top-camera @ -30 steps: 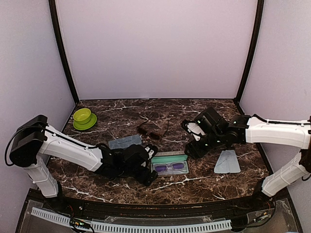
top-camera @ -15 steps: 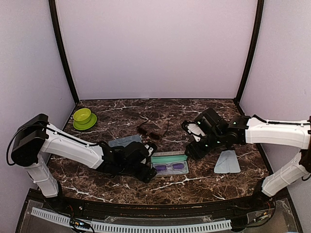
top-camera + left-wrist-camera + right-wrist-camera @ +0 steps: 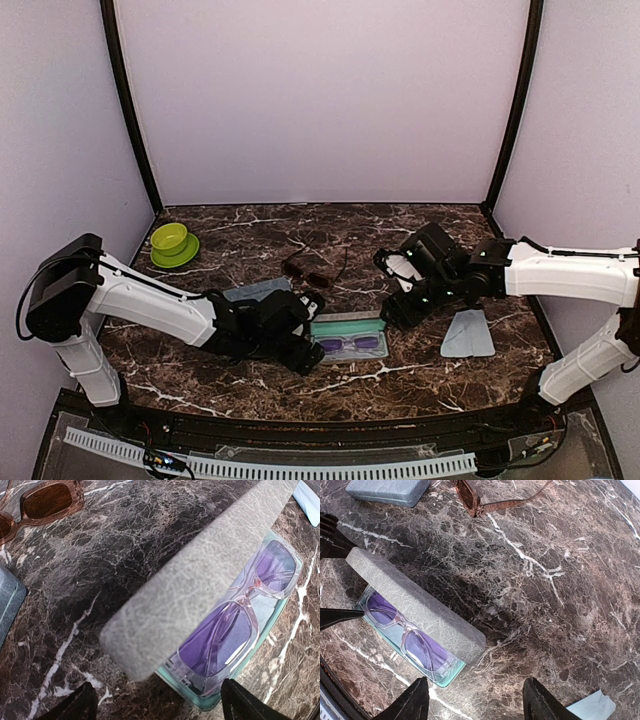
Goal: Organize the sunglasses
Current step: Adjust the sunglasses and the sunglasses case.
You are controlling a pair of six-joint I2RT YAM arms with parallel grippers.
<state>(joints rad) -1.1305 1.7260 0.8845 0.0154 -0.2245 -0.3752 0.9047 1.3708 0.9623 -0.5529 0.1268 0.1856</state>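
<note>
The purple-tinted sunglasses [image 3: 350, 344] [image 3: 245, 610] [image 3: 405, 636] lie in an open teal-lined case, whose grey lid [image 3: 347, 320] [image 3: 200, 575] [image 3: 415, 602] stands raised behind them. My left gripper [image 3: 311, 335] [image 3: 157, 706] is open at the case's left end, one finger on each side of that end and nothing gripped. The brown sunglasses [image 3: 305, 272] [image 3: 45, 500] [image 3: 485, 497] rest unfolded on the table farther back. My right gripper [image 3: 390, 288] [image 3: 477, 700] is open and empty, hovering just right of the case.
A closed blue-grey case [image 3: 257, 292] [image 3: 387, 490] lies left of the brown pair. A light-blue cloth [image 3: 468, 335] [image 3: 592, 707] lies at the right. A green bowl on a saucer [image 3: 172, 243] stands at the back left. The table is dark marble.
My left gripper has edged slightly towards the case end and its fingers have narrowed a little. The right arm and the glasses have not moved.
</note>
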